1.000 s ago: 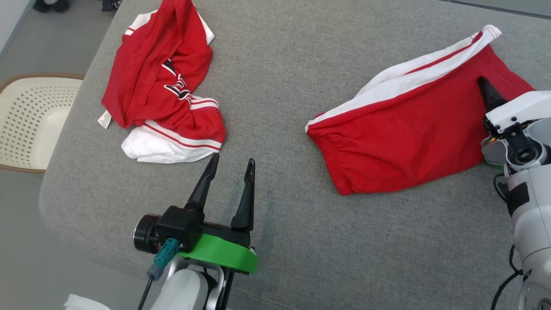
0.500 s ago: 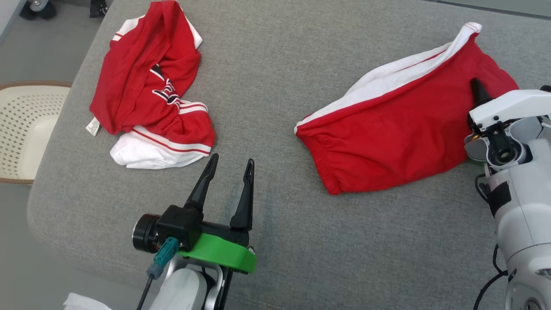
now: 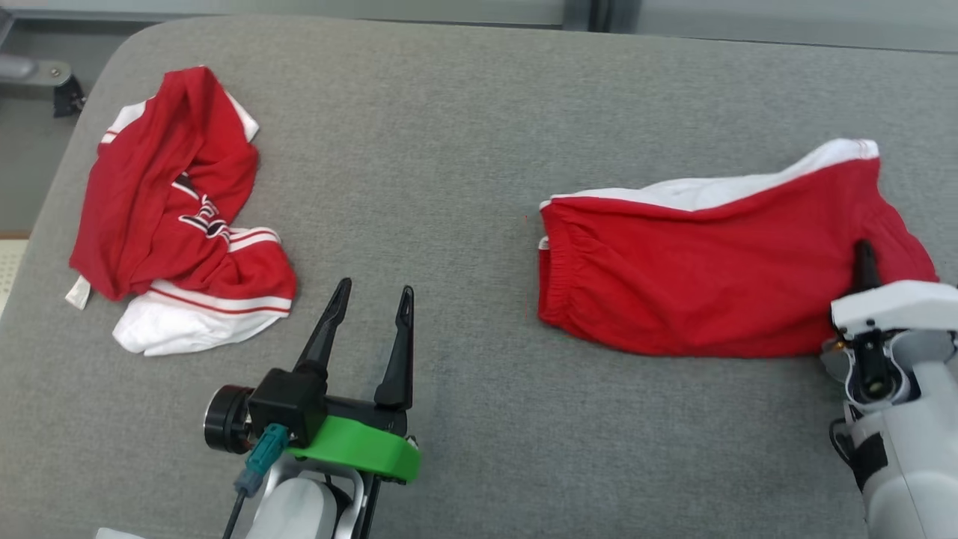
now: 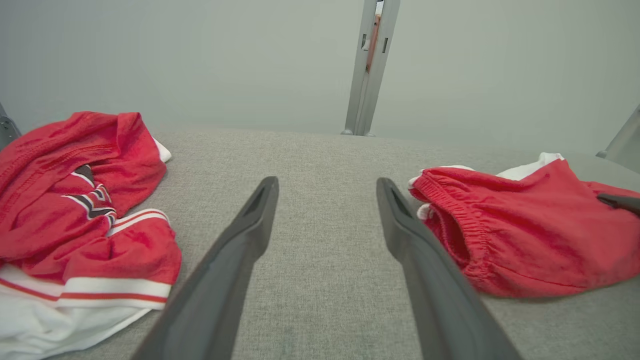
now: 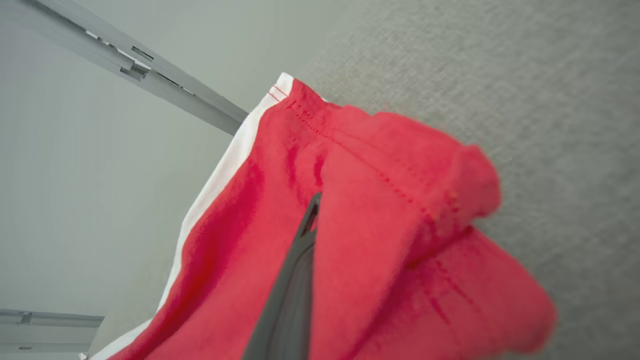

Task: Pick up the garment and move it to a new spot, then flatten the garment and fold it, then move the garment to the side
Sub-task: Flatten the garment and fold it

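Two red garments on the grey padded table point(image 3: 449, 135). Both grippers are over it.

The red shorts point(image 3: 696, 284) are the larger piece, with a white side stripe along the far edge. They lie mostly flat, stretching left from the right gripper point(image 3: 866, 254). That gripper is clamped on the leg end. In the right wrist view point(image 5: 315, 200) one dark finger lies on top of the cloth point(image 5: 380, 175) and a flap of fabric folds over the other, so the second finger is hidden. The cloth is bunched just right of the finger there.

The elastic waistband end is the end farthest from the right gripper. In the left wrist view it sits just right of the left gripper point(image 4: 327, 182), close but not touching point(image 4: 525, 240).

The crumpled red jersey point(image 3: 172, 202), with white trim and a dark logo, is ahead and left of the left gripper. It is near but apart, and well away from the right gripper. A small white tag point(image 3: 75, 292) sits at its far-left edge.

The left gripper point(image 3: 374, 288) has its fingers spread and holds nothing. Bare table shows between them, and it points between the two garments.
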### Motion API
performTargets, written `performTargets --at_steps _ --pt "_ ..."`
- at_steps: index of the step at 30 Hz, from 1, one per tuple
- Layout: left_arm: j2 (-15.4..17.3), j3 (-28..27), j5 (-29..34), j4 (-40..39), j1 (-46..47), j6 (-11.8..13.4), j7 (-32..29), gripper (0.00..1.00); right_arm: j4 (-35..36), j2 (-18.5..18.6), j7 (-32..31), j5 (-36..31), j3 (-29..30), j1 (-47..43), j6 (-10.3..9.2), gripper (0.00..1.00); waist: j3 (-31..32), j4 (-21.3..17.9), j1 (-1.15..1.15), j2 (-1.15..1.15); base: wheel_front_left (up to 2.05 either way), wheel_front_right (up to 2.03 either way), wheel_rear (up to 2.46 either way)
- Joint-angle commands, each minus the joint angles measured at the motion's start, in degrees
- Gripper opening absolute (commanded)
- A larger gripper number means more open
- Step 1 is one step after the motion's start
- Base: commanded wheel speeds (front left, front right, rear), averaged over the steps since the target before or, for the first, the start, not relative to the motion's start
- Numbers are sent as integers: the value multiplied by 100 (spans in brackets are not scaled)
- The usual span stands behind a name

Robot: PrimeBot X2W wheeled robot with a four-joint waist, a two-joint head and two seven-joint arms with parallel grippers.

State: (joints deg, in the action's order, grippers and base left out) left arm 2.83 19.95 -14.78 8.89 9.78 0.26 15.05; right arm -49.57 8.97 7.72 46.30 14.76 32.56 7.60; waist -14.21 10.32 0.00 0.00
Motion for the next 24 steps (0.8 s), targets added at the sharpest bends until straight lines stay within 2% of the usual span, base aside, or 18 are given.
performTargets --at_steps 1,7,11,17,24 --pt "13 -41 28 -19 -101 -30 19 100 -52 31 110 17 110 -319 -21 0 315 -446 0 0 0 0 0" --pt "13 -128 68 -20 -218 -57 18 100 -23 -95 498 -130 582 -761 -17 0 510 -760 0 0 0 0 0" --pt "13 -154 111 -7 -249 -90 19 100 80 -209 564 -322 627 -772 -14 0 570 -863 0 0 0 0 0" --pt "14 -186 143 35 -259 -121 19 100 316 -339 601 -631 364 -603 -14 0 639 -886 0 0 0 0 0" --pt "14 -204 135 68 -331 -98 19 100 918 -475 612 -708 -409 -605 -14 0 778 -831 0 0 0 0 0"
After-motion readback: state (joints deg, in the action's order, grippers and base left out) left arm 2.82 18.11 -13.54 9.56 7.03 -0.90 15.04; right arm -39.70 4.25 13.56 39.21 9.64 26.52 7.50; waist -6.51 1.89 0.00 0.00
